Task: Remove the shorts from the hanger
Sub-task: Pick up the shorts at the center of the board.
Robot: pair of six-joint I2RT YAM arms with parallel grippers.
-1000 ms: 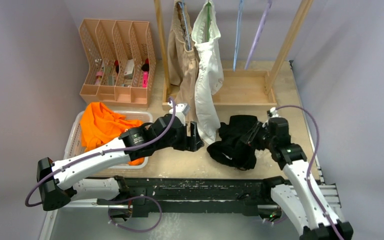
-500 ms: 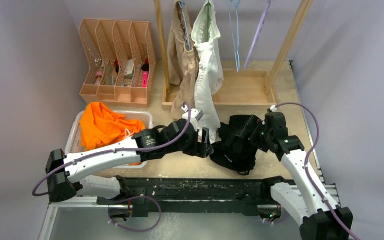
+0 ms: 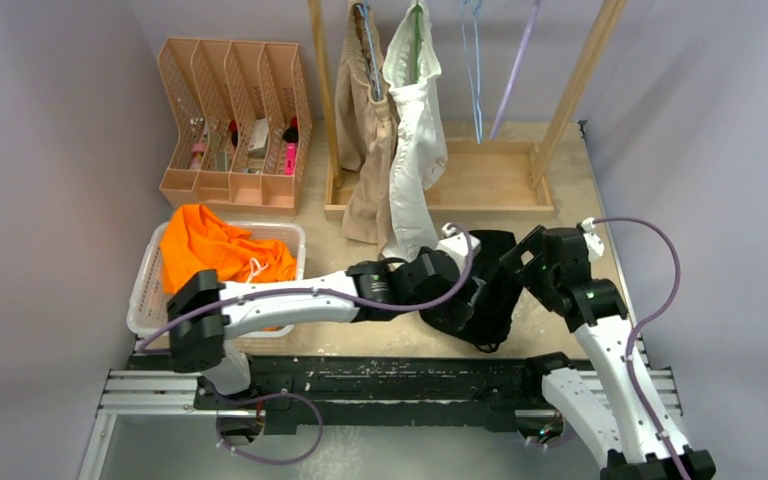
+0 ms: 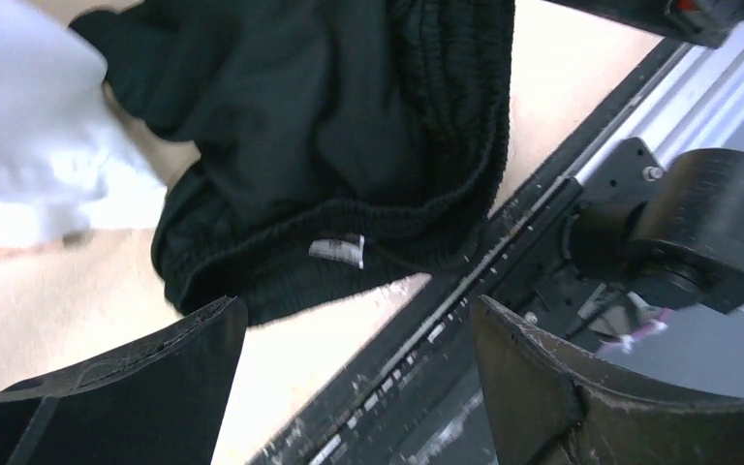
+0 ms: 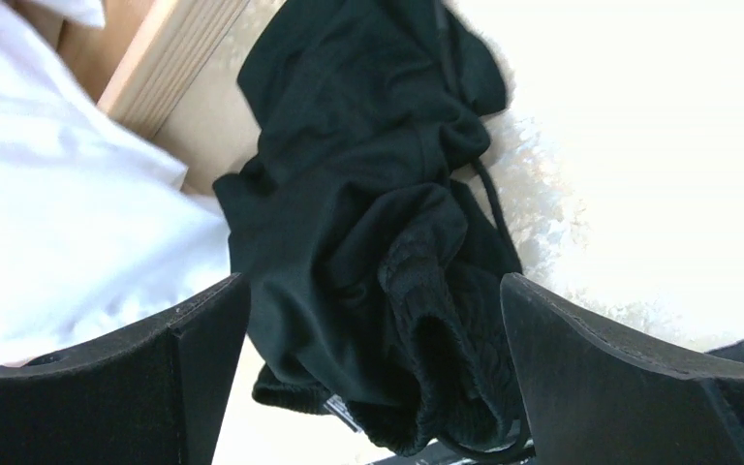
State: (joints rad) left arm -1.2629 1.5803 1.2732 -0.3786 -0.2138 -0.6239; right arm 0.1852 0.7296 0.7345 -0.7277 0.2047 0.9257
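The black shorts lie crumpled on the table near its front edge; they also show in the wrist views. My left gripper hovers open over their waistband edge, with nothing between its fingers. My right gripper stands open just right of and above the heap, holding nothing. White shorts and beige shorts hang on hangers from the wooden rack. Orange shorts lie in the basket.
Two bare hangers, light blue and purple, hang at the rack's right. A tan file organiser stands at the back left. The black base rail runs close along the black shorts' near side.
My right gripper opened, let go of the black shorts and drew back to the right. My left arm swung right from beside the white shorts to the black heap, jaws widening.
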